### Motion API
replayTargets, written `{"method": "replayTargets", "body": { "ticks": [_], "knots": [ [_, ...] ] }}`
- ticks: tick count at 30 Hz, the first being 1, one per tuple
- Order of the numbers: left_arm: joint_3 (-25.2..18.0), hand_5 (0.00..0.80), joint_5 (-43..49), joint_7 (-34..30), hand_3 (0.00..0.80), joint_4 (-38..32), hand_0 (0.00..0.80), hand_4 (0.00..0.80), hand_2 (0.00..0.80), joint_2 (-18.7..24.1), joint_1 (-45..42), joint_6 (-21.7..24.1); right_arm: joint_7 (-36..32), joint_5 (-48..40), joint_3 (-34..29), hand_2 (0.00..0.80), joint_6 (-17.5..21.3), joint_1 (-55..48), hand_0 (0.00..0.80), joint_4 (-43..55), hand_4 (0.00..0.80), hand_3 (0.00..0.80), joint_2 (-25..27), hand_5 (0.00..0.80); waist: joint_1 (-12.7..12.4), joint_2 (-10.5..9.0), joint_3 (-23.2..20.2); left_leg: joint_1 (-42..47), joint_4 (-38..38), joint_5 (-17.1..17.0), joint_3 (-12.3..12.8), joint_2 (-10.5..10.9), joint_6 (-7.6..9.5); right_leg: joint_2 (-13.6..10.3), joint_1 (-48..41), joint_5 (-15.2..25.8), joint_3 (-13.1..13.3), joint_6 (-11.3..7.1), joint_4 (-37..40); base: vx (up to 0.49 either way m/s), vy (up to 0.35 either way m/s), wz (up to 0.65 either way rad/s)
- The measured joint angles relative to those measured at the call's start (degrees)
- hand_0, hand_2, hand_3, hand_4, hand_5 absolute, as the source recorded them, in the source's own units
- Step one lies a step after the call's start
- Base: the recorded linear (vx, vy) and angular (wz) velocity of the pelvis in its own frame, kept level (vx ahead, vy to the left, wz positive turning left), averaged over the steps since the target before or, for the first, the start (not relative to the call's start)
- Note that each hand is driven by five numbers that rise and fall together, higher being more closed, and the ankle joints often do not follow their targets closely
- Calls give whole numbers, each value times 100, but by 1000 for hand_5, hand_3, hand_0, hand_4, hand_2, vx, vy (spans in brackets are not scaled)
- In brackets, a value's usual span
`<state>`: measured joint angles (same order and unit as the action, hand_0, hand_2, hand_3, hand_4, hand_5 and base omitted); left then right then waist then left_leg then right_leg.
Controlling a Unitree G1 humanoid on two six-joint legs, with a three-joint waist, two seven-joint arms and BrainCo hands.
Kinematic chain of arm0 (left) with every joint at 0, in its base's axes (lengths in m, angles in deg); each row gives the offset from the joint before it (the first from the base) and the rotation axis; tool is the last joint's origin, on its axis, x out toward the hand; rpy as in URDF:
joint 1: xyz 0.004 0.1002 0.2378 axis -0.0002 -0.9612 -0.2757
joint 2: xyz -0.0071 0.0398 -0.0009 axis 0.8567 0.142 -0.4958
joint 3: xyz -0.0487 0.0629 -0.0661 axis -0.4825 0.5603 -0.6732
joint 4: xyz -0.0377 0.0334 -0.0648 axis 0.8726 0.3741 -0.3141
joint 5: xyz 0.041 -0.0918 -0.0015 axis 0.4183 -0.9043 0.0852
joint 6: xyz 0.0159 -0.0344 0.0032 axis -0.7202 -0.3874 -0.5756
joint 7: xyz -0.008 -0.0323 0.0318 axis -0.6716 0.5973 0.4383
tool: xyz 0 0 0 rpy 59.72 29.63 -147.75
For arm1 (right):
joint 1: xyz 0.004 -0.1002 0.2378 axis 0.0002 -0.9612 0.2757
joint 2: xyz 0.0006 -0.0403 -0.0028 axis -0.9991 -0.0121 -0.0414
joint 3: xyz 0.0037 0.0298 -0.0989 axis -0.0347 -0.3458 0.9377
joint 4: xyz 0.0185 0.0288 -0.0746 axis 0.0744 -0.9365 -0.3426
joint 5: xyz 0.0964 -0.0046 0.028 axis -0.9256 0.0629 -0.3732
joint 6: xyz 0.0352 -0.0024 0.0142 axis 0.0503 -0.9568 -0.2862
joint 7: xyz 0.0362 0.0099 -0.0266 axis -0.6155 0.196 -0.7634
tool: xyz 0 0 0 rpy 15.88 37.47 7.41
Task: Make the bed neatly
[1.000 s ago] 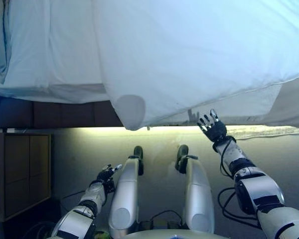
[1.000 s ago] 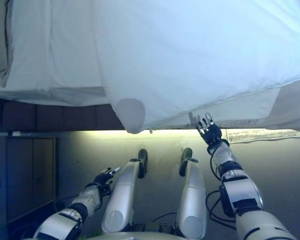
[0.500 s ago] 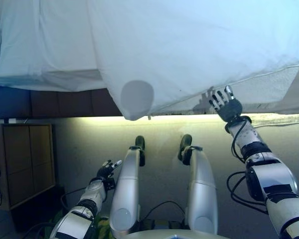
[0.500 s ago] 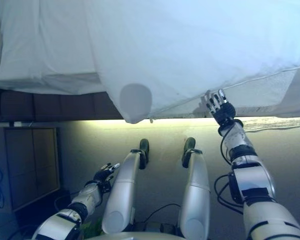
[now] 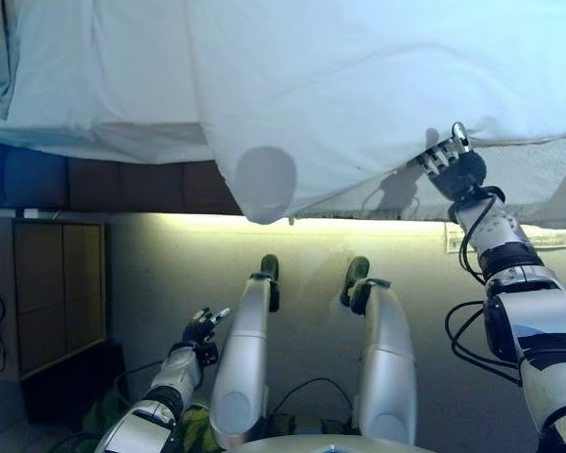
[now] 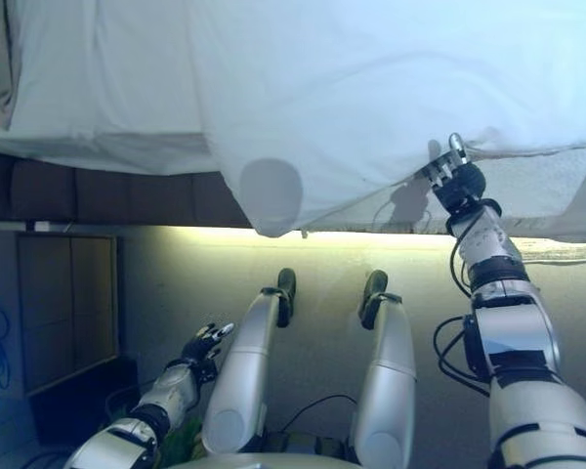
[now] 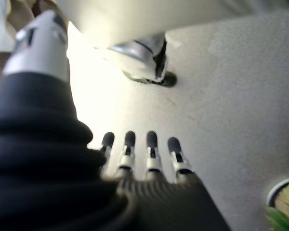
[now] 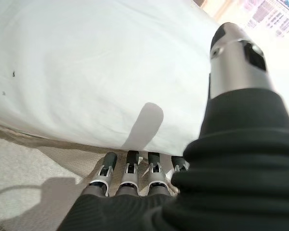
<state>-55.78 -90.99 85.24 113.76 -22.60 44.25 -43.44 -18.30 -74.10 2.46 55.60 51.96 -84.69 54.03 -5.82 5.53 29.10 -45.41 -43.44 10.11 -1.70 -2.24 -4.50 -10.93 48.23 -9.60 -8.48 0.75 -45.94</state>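
A white duvet (image 5: 377,85) lies on the bed and hangs over its near edge, with a rounded corner (image 5: 264,184) drooping lowest. My right hand (image 5: 457,170) is raised to the duvet's lower hem at the right. It is open, and its straight fingers (image 8: 130,171) touch the hem where it meets the beige mattress side (image 5: 528,184). My left hand (image 5: 200,330) hangs low beside my leg, open and empty, over the floor (image 7: 221,106). A white sheet (image 5: 104,75) covers the bed's left part.
The dark bed base (image 5: 123,184) runs under the mattress, with a lit strip of floor below it. A wooden cabinet (image 5: 57,283) stands at the left. A patterned strip (image 5: 547,236) lies on the floor at the right. Something green (image 7: 286,207) lies near my left hand.
My right hand has moved toward the bed and to the right. The left hand has stayed low. The camera has shifted a little.
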Motion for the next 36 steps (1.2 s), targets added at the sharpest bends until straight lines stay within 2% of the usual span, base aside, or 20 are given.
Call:
{"method": "replayTargets", "body": {
  "ticks": [5,6,7,15,18,25,31,36],
  "knots": [
    [0,0,2,-3,0,-21,0,0,0,9,-123,2,5,21,16,0,-98,21,0,-4,0,0,69,0,-9,-7,9,101,-17,-1,-4,23,2,-17,-110,5,-3,-10,-3,16,0,1],
    [0,0,2,-4,0,-24,0,0,0,16,-125,4,5,72,17,329,-98,34,329,-5,329,329,76,329,-9,-7,9,113,-16,-3,-4,24,7,-17,-124,8,-4,-14,-2,0,0,0],
    [0,0,3,-5,0,-25,0,0,0,24,-126,4,14,133,17,800,-98,44,800,-5,800,800,82,800,-7,-7,9,124,-14,-8,-7,28,13,-14,-135,12,-2,-18,-1,0,0,0],
    [3,0,26,-42,0,-30,0,0,0,32,-219,20,77,348,24,800,-160,24,800,-65,800,800,104,800,16,-11,14,602,358,-83,2,9,106,77,-636,160,-8,-60,452,-8,3,-2],
    [-1,0,27,-55,0,-48,0,0,0,39,-223,52,-51,349,38,800,-216,5,800,-87,800,800,103,800,14,-13,15,836,566,-130,13,15,72,80,-873,196,-41,-77,646,-9,6,2],
    [-5,0,42,-69,0,-10,0,0,0,57,-245,103,-291,453,39,800,-442,-177,800,-144,800,800,90,800,5,-33,7,1751,1254,-258,70,5,110,126,-1838,412,-120,-179,1409,73,-6,-1],
    [-55,0,31,-230,0,-79,0,0,0,122,-298,211,-318,471,39,800,-600,-320,800,-144,800,800,41,800,0,-166,-79,2506,2012,-477,156,32,118,157,-2575,639,-149,-269,2178,106,-11,-3],
    [-60,0,-61,-330,0,-900,0,0,0,309,-336,227,-358,470,-8,800,-615,-852,800,-23,800,800,-174,800,-12,-351,-446,3257,2831,-731,163,39,138,188,-3360,895,-250,-350,3000,129,-13,4]
  ]
}}
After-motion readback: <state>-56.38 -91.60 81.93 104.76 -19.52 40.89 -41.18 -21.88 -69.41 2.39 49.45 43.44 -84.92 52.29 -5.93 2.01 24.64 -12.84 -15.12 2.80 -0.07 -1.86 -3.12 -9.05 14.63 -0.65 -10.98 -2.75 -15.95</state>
